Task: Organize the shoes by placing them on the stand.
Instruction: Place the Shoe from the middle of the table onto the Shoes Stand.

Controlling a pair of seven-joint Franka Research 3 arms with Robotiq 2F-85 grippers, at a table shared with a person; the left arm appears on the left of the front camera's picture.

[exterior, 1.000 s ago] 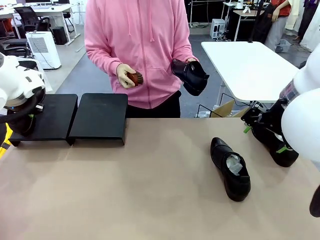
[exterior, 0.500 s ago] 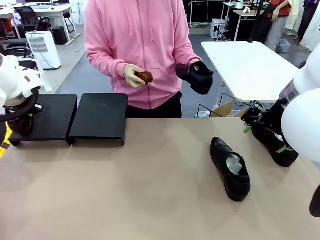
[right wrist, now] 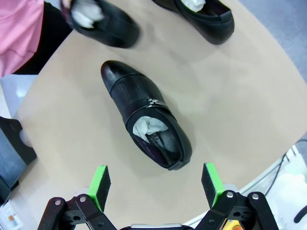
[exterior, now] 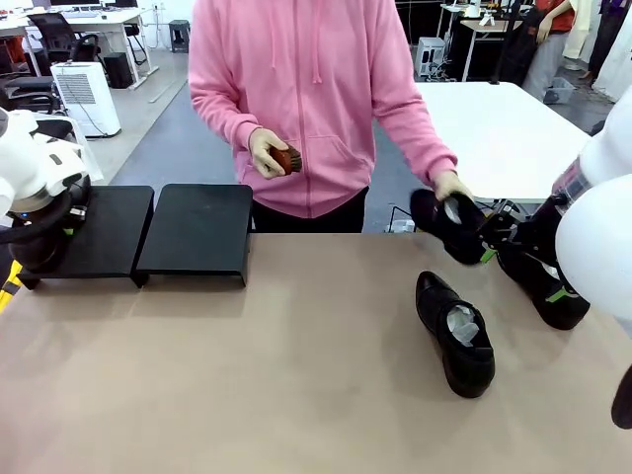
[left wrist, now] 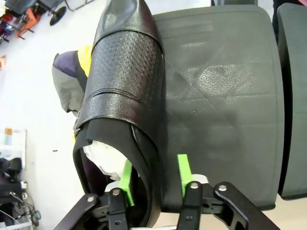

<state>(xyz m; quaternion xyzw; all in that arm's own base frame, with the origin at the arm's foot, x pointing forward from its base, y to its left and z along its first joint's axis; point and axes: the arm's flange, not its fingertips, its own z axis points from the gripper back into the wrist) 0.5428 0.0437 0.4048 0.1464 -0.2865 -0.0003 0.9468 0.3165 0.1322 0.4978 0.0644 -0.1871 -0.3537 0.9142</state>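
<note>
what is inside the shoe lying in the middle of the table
White crumpled paper shows in the opening of the shoe. The inside of the toe end is hidden under the upper.

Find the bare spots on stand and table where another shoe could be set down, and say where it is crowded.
Bare: the right stand unit's whole top; most of the left stand unit, beside the shoe at its outer edge; the table between stand and lying shoe. Crowded: the table's right end, with the lying shoe, the hand-held shoe and a third shoe.
</note>
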